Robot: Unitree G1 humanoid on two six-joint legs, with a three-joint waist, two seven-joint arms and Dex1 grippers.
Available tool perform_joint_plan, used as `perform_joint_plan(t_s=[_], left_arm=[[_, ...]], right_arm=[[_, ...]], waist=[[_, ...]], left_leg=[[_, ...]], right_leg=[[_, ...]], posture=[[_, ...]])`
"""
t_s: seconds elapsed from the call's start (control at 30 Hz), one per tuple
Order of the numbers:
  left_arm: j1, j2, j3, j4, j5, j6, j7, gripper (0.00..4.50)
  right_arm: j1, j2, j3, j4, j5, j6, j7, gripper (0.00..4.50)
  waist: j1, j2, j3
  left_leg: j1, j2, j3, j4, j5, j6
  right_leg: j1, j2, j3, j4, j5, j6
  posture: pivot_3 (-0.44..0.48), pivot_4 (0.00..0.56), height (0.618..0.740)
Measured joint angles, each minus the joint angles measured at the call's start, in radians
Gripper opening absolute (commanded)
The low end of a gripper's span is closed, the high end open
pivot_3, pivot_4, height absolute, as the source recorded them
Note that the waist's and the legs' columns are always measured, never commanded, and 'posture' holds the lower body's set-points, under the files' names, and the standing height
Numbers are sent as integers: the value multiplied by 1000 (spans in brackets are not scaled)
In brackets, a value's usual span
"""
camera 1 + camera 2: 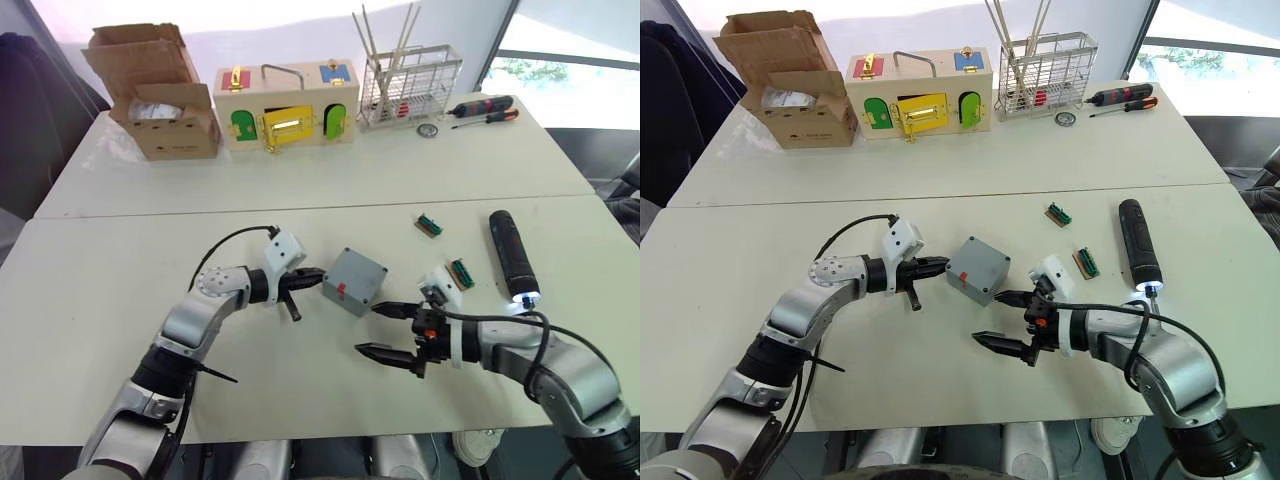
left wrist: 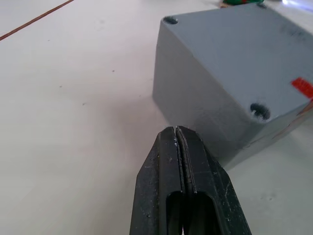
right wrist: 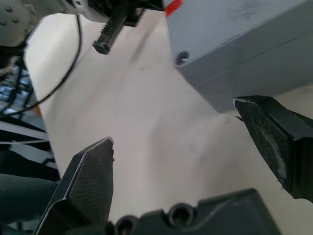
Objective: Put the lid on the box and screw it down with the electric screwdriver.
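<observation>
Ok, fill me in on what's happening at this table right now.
A two-armed robot is working on a grey box in the middle of the white table, with the lid already sitting on it. The left gripper, shut and empty, has its tip at the box's side. The right gripper is open beside the box, holding nothing. The electric screwdriver lies untouched off to the right, its tip light on.

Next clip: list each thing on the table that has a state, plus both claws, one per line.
Lid: seated on the box, corner holes showing.
Box: closed by the lid, resting on the table.
Electric screwdriver: lying flat, tip light on, nothing gripping it.
Left claw: shut, empty, tip at the box's side.
Right claw: open wide, empty, just short of the box.
Cardboard carton: flaps open.
Hand screwdrivers: lying flat.
</observation>
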Motion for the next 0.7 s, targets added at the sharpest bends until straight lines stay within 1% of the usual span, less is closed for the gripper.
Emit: perform_joint_plan(t_s=[0.13, 0.23, 0.37, 0.47, 0.6, 0.7], left_arm=[[57, 39, 63, -47, -12, 29, 15, 0], [108, 49, 86, -155, -53, 85, 12, 0], [152, 59, 75, -241, -78, 129, 4, 0], [173, 59, 62, -275, -95, 153, -9, 0], [171, 43, 25, -272, -86, 150, -6, 0], [145, 7, -19, -231, -42, 116, 11, 0]], right_arm=[[-47, -81, -14, 51, -62, -74, 39, 4486], [-118, -88, 1, 156, -126, -189, 91, 4486], [-202, -83, 70, 276, -203, -320, 177, 4486], [-257, -84, 128, 385, -260, -403, 256, 4486], [-310, -65, 157, 501, -299, -496, 335, 4486], [-334, -9, 178, 522, -301, -523, 362, 4486]], waist=[[-1, 0, 0], [1, 0, 0], [-1, 0, 0], [-1, 0, 0], [0, 0, 0], [-1, 0, 0]], left_leg=[[0, 0, 0, 0, -1, 2], [0, 0, 0, 0, -1, 2], [0, 0, 0, 0, 1, -1], [0, 0, 0, 0, 1, -2], [0, 0, 0, 0, 1, -2], [0, 0, 0, 0, 2, -4]], right_leg=[[0, 0, 0, 0, 0, 0], [0, 0, 0, 0, 0, 0], [0, 0, 0, 0, 0, 0], [0, 0, 0, 0, 0, 0], [0, 0, 0, 0, 0, 0], [0, 0, 0, 0, 0, 0]], posture=[[0, 150, 734], [0, 150, 734], [0, 150, 734], [0, 150, 734], [0, 150, 734], [0, 150, 734]])
